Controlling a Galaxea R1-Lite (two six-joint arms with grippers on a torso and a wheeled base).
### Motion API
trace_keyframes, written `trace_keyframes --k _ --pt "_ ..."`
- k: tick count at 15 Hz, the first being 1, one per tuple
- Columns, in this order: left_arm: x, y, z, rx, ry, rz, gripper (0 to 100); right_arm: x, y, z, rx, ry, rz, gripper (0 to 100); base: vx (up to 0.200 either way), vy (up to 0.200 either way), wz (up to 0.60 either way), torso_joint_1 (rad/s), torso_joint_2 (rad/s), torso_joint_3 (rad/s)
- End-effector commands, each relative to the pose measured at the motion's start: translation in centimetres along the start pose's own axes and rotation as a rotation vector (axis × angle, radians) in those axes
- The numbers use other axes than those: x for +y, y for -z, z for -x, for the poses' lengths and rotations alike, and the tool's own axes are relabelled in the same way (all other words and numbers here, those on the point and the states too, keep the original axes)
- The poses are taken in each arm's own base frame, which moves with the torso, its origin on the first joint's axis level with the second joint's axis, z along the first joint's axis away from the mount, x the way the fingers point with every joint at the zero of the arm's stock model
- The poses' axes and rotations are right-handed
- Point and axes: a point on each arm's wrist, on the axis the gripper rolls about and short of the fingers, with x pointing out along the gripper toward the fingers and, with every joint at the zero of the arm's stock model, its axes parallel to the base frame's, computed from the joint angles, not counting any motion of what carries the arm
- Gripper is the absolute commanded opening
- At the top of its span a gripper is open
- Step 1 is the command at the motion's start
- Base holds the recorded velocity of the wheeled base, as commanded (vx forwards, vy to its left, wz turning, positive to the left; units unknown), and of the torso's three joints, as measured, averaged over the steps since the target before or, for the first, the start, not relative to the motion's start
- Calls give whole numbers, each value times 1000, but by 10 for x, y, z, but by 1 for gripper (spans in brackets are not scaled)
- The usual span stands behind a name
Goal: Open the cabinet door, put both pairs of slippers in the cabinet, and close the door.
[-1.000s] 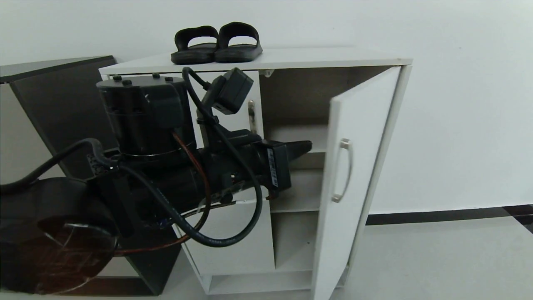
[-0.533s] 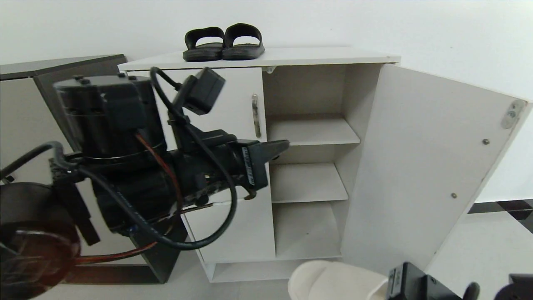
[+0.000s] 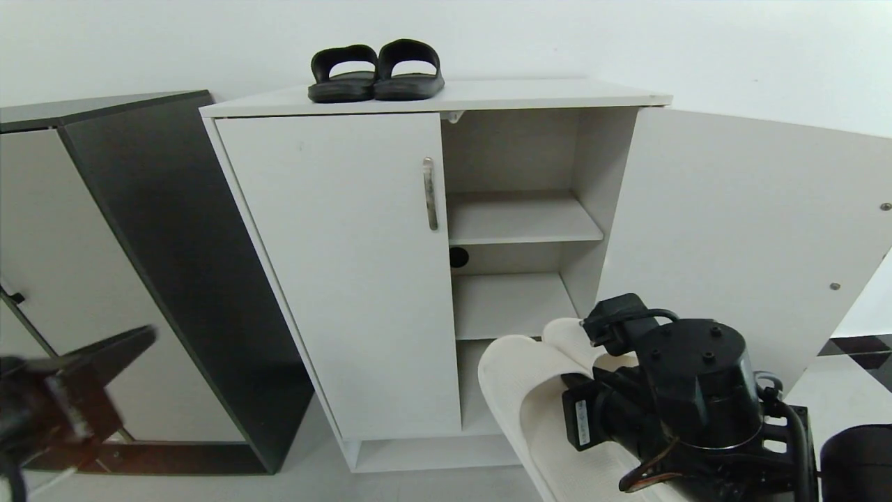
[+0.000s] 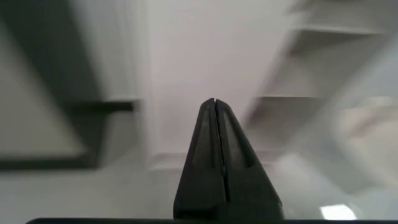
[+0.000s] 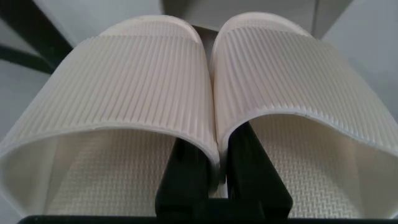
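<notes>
End effector (image 5: 216,171) on ribbed cream slippers (image 5: 140,81)

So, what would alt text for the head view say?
White slippers held by the right tool before a white cabinet, its right door open, showing shelves. Black slippers sit on top.

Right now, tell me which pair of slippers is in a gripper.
The white pair, clamped by the right gripper before the open cabinet; the black pair rests on top of it.
</notes>
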Motion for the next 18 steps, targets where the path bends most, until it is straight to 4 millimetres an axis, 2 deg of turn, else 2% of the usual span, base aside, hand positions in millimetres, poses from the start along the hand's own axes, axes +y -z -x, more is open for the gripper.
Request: trace_keyframes --k 1,2,3,4,5,7,10,11,12,18 --pt "45 101 70 -90 -390 -31 0 1 5 -9 16 34 11 0 0 0 0 0 0 0" --pt "46 122 85 -176 -368 -23 0 0 2 -5 -3 64 16 0 0 0 0 0 0 0" --pt "46 133 91 -205 -315 -34 0 -1 3 -4 -4 70 17 0 0 0 0 0 0 0" --pt "45 146 94 -206 -228 -64 0 -2 5 -3 -3 71 11 0 0 0 0 0 0 0" --pt "43 150 93 -184 -126 -62 0 -2 4 -2 -15 66 8 0 0 0 0 0 0 0" --pt "41 151 92 -179 -12 -35 0 -1 3 -2 -34 53 -1 0 0 0 0 0 0 0" --pt "40 151 92 -160 15 -49 0 5 10 -3 -9 19 18 0 0 0 0 0 0 0" --pt "40 153 90 -139 10 -91 0 5 12 -5 -4 20 21 0 0 0 0 0 0 0" --pt "41 154 91 -149 -4 -204 0 5 14 -6 -1 21 21 0 0 0 0 0 0 0" --pt "40 154 91 -153 12 -135 0 10 15 -16 6 33 17 0 0 0 0 0 0 0"
